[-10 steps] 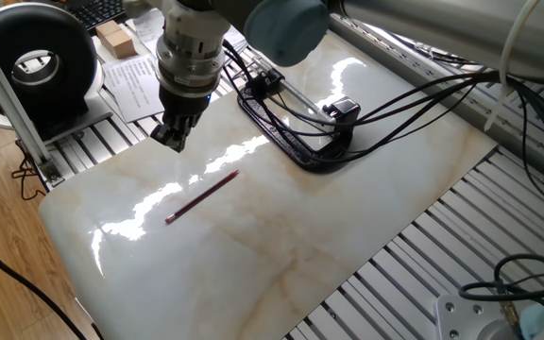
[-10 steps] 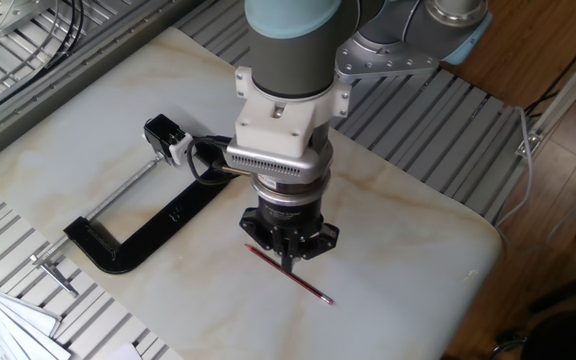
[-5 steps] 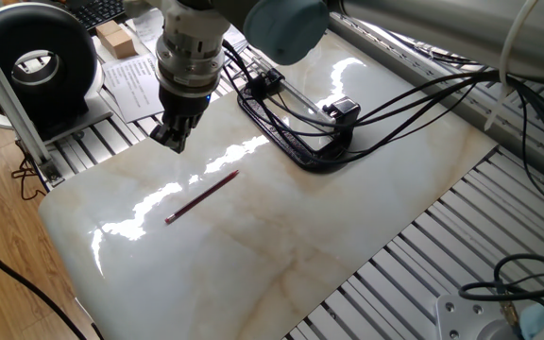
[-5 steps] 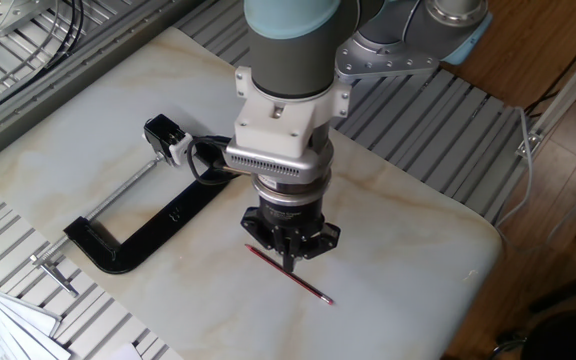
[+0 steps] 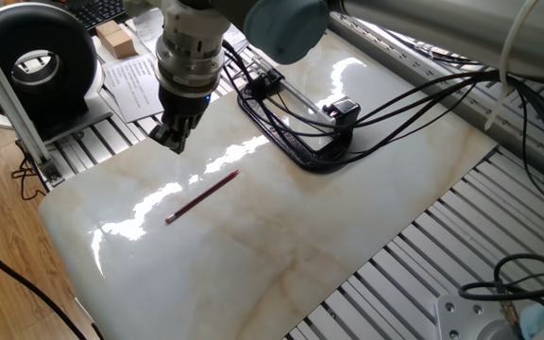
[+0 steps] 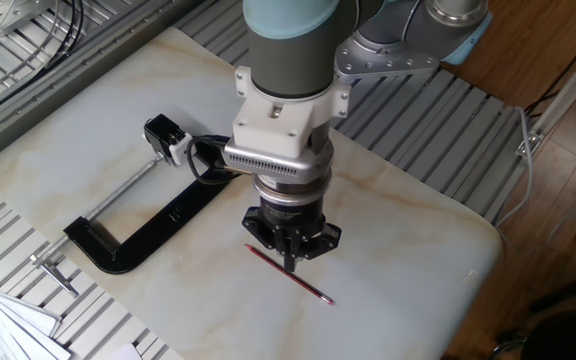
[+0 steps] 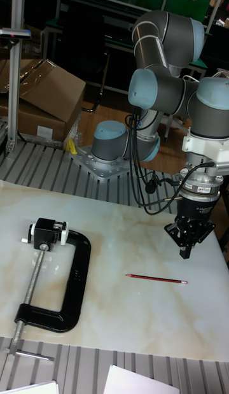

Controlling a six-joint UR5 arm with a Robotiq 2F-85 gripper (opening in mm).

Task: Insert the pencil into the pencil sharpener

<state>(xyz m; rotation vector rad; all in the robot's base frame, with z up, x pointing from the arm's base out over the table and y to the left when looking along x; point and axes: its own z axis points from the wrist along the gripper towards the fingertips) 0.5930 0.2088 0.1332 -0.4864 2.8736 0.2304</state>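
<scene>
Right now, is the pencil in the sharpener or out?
Out. The pencil lies flat on the marble table, apart from the pencil sharpener on the clamp.

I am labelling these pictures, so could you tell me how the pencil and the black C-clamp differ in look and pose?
The pencil is thin, straight and dark red; the C-clamp is a thick black C-shaped frame with a silvery screw rod. The pencil lies alone below the gripper; the C-clamp grips the small pencil sharpener at one end. Both lie flat on the marble table.

Grey arm tubes, pale-blue joint caps, white wrist flange, black gripper (image 7: 185, 249).
</scene>
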